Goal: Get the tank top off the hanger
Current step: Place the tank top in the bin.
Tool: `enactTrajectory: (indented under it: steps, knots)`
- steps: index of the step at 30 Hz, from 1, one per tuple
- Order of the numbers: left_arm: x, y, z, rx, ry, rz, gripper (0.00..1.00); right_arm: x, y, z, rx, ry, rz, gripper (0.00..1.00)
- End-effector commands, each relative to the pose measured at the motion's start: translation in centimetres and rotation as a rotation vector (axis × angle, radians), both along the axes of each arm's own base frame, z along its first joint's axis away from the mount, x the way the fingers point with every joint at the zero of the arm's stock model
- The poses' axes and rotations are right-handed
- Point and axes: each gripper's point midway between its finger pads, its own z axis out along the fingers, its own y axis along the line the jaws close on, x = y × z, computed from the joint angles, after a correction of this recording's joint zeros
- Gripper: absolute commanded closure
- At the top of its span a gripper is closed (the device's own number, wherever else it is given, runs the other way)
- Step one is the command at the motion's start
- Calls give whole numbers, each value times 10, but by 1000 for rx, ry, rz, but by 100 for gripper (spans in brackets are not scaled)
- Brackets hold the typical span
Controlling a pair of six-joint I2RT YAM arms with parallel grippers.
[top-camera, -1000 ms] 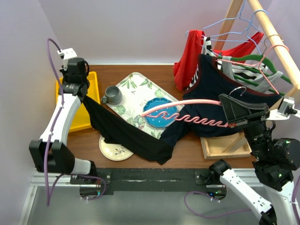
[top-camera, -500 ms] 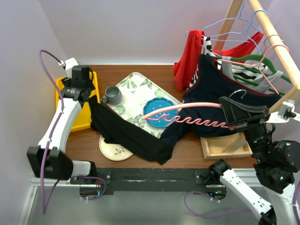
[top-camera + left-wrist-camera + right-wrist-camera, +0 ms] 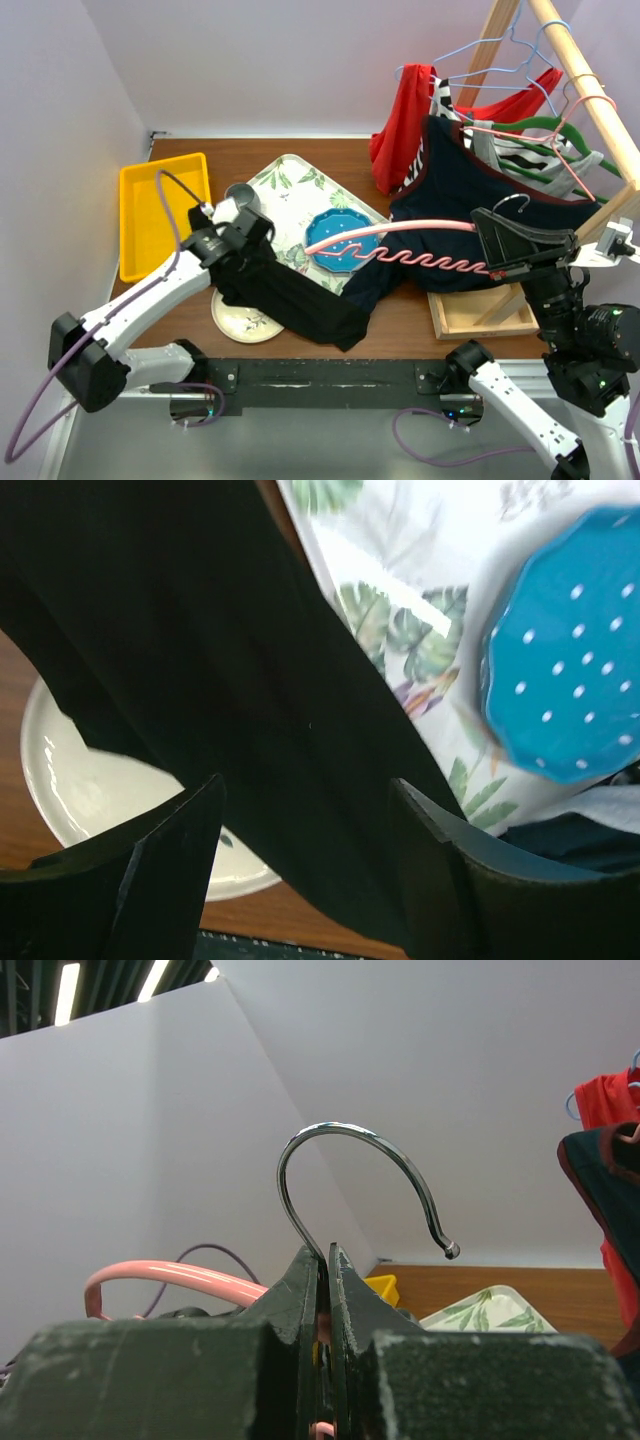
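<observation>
While the right gripper (image 3: 325, 1260) pinches the pink hanger (image 3: 400, 226) tight just under its metal hook (image 3: 340, 1126), the hanger sticks out to the left over the blue plate (image 3: 560, 660). The black tank top (image 3: 300, 305) is off the hanger. It lies crumpled on the near left part of the table (image 3: 400, 315), across a white plate (image 3: 232, 322) and the near edge of the leafy tray (image 3: 300, 180). The left gripper (image 3: 305, 800) hangs just above the tank top with its fingers wide apart, holding nothing.
</observation>
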Motion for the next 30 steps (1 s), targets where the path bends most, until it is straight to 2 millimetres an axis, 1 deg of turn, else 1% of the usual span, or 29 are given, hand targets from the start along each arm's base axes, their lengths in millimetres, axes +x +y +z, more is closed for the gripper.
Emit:
enactTrajectory:
  steps: [1, 2, 4, 6, 8, 9, 11, 13, 15, 18, 19, 20, 21, 22, 23, 24, 26, 27, 28, 29, 30]
  knots:
    - [-18, -9, -21, -8, 102, 134, 28, -7, -10, 14, 31, -42, -30, 100]
    - [-20, -7, -26, 28, 109, 141, 27, -7, -11, 13, 28, -42, -32, 100]
    - [-27, -3, -43, 79, 168, 154, 27, -7, -12, 13, 30, -41, -35, 100]
    - [-29, -8, -59, 79, 201, 142, 27, -9, -12, 14, 34, -44, -33, 100]
    - [-32, -13, -67, 61, 218, 124, 28, -9, -12, 14, 34, -42, -33, 100]
    - [-27, -17, -69, 43, 200, 120, 28, -10, -13, 14, 34, -44, -33, 100]
    - [-27, -13, -78, 63, 190, 124, 28, -10, -14, 16, 31, -47, -37, 100]
    - [-22, -13, -83, 72, 173, 118, 28, -13, -15, 17, 31, -52, -36, 100]
    - [-20, -15, -90, 76, 173, 108, 30, -14, -16, 19, 33, -58, -36, 100]
    - [-20, -16, -97, 78, 185, 99, 39, -16, -17, 21, 32, -60, -39, 100]
    - [-21, -16, -98, 82, 187, 102, 55, -16, -18, 21, 31, -62, -42, 100]
    - [-21, -15, -98, 83, 186, 103, 67, -17, -18, 21, 31, -62, -42, 100]
    - [-20, -15, -96, 83, 181, 100, 76, -17, -19, 21, 31, -62, -46, 100]
    - [-18, -14, -93, 85, 168, 98, 90, -17, -19, 21, 32, -63, -46, 100]
    - [-16, -15, -86, 75, 148, 94, 97, -17, -19, 21, 33, -63, -47, 100]
    - [-13, -16, -79, 72, 131, 90, 100, -17, -19, 21, 33, -63, -47, 100]
    - [-5, -11, -61, 81, 73, 109, 100, -18, -19, 21, 34, -64, -43, 100]
    - [-1, -7, -45, 95, 47, 124, 100, -18, -19, 20, 34, -64, -41, 100]
    - [8, 3, -31, 137, -12, 155, 100, -17, -18, 20, 35, -63, -41, 100]
    - [13, 8, -9, 158, -51, 173, 100, -16, -17, 18, 31, -59, -39, 100]
    - [17, 15, 6, 180, -88, 202, 100, -16, -16, 18, 32, -58, -35, 100]
